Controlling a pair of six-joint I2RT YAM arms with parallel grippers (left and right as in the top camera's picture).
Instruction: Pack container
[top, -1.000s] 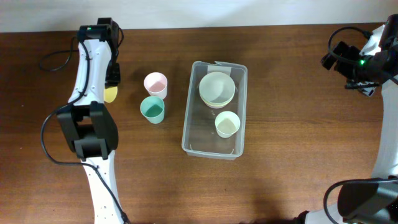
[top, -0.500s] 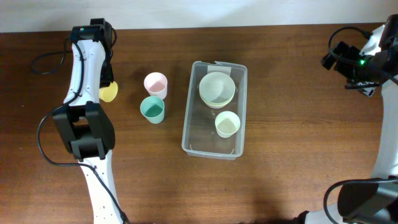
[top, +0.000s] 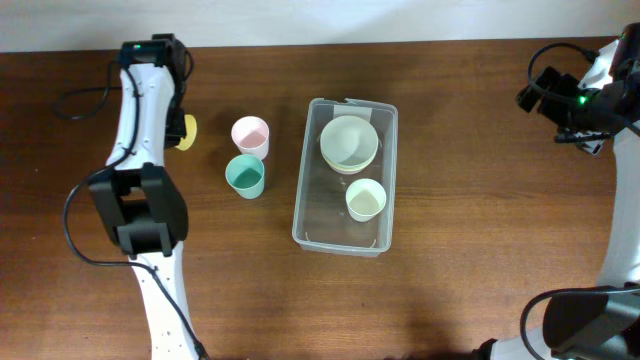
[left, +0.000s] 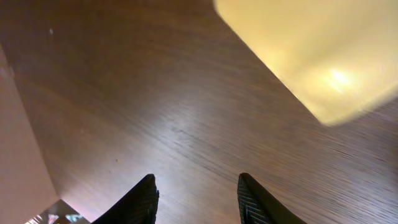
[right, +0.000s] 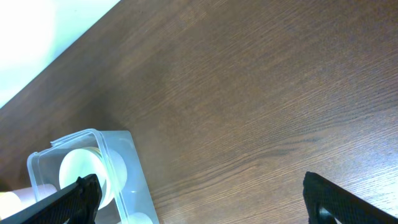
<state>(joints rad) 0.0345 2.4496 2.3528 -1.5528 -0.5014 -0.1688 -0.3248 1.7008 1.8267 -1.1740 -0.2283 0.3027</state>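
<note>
Overhead shows the container (top: 306, 190) mid-table, long side running near to far, with a pale green bowl (top: 349, 143) at its far end and a pale green cup (top: 365, 200) nearer. Just left of it, outside, a pink cup (top: 250, 135) stands beyond a teal cup (top: 245, 176). Farther left, a yellow item (top: 188, 132) lies half hidden by the left arm.

Left wrist view has the left gripper (left: 196, 183) above bare wood, fingers apart and holding nothing. The yellow item (left: 311, 56) sits blurred ahead to the right, too soft to identify.

Right wrist view has the right gripper (right: 202, 199) spread wide and empty, well off to the right. The container (right: 134, 168) lies low left in its frame.

Packing looks partly done, with three pieces still outside. The left arm seems to be lining up on the yellow item. Next it would need to centre the fingers around it, close, lift, and carry it to the container's free floor.
</note>
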